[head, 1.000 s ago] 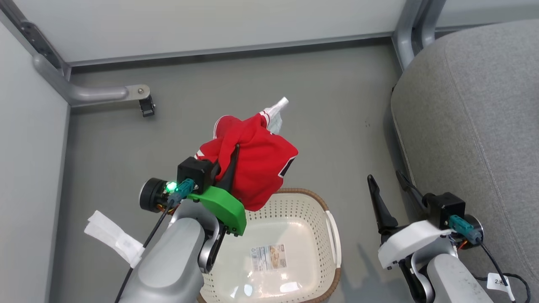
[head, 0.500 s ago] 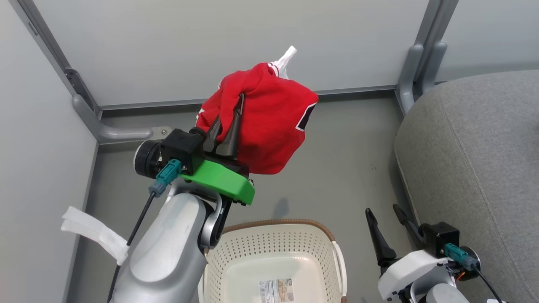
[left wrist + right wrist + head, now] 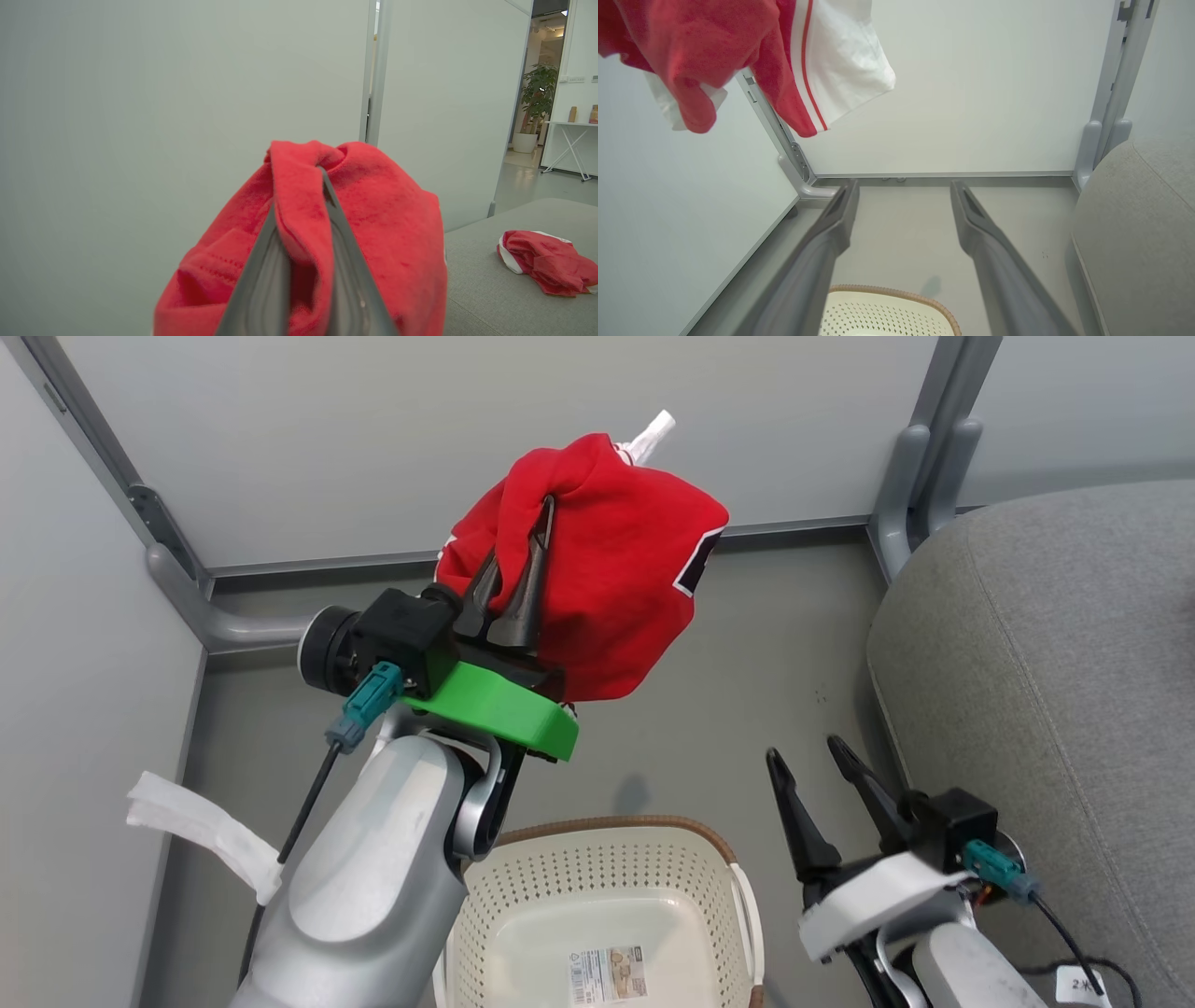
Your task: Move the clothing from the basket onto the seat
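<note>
Head view: left pincer (image 3: 537,523) clamps one red garment (image 3: 616,551), bunched around it, clear of the one basket (image 3: 607,826); second garment (image 3: 542,261) lies on the seat (image 3: 490,298), seen only in the left wrist view; right pincer (image 3: 803,749) wide.

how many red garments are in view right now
2. One garment hangs pinched in the left gripper. The other garment lies crumpled on the seat. The basket shows none, but its near end is out of frame.

The clothing (image 3: 616,560) is soft matt cloth, the basket (image 3: 597,877) glossy perforated plastic, the seat (image 3: 1074,663) coarse woven fabric.
</note>
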Available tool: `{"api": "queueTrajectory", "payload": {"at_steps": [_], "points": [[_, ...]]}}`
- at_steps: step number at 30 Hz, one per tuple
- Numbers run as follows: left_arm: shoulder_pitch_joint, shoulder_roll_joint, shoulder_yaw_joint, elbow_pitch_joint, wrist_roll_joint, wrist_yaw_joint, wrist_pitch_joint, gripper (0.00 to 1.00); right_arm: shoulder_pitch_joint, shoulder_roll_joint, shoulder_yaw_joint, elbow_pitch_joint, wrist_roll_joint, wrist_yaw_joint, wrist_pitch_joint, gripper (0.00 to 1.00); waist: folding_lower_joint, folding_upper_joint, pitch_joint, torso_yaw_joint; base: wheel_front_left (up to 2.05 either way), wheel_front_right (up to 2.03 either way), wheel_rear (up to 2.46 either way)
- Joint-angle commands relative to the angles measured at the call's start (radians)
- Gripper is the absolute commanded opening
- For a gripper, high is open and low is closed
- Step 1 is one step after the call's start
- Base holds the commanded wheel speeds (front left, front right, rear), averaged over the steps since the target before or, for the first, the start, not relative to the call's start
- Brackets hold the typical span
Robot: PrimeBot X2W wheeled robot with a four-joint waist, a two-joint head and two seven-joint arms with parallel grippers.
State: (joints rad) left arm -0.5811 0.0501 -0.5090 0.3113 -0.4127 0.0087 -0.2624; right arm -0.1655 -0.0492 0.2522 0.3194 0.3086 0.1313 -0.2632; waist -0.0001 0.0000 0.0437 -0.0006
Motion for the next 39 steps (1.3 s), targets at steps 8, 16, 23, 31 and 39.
{"api": "queueTrajectory", "payload": {"at_steps": [8,16,23,31,39], "points": [[-0.022,0.002,-0.021,-0.033,-0.01,0.0,-0.003,0.0,-0.173,-0.004,0.129,-0.117,0.043,-0.001,-0.002,1.0,0.0001,0.0,0.032,0.006,0.0,0.0,0.0],[-0.034,0.001,-0.075,-0.063,-0.038,-0.008,-0.004,0.0,-0.33,-0.004,0.239,-0.045,0.071,-0.001,-0.002,1.0,0.0001,0.0,0.055,0.045,0.0,0.0,0.0],[-0.041,0.002,-0.134,-0.08,-0.075,-0.016,-0.004,0.0,-0.431,-0.003,0.274,0.016,0.07,-0.001,-0.002,1.0,0.0001,0.0,0.072,0.077,0.0,0.0,0.0],[-0.045,0.002,-0.188,-0.092,-0.117,-0.009,-0.004,0.0,-0.504,-0.003,0.285,0.07,0.049,-0.001,-0.002,1.0,0.0001,0.0,0.089,0.106,0.0,0.0,0.0],[-0.05,0.002,-0.199,-0.089,-0.144,-0.001,-0.004,0.0,-0.513,-0.004,0.241,0.085,0.049,-0.001,-0.002,0.0,0.0001,0.0,0.099,0.126,0.0,0.0,0.0]]}}
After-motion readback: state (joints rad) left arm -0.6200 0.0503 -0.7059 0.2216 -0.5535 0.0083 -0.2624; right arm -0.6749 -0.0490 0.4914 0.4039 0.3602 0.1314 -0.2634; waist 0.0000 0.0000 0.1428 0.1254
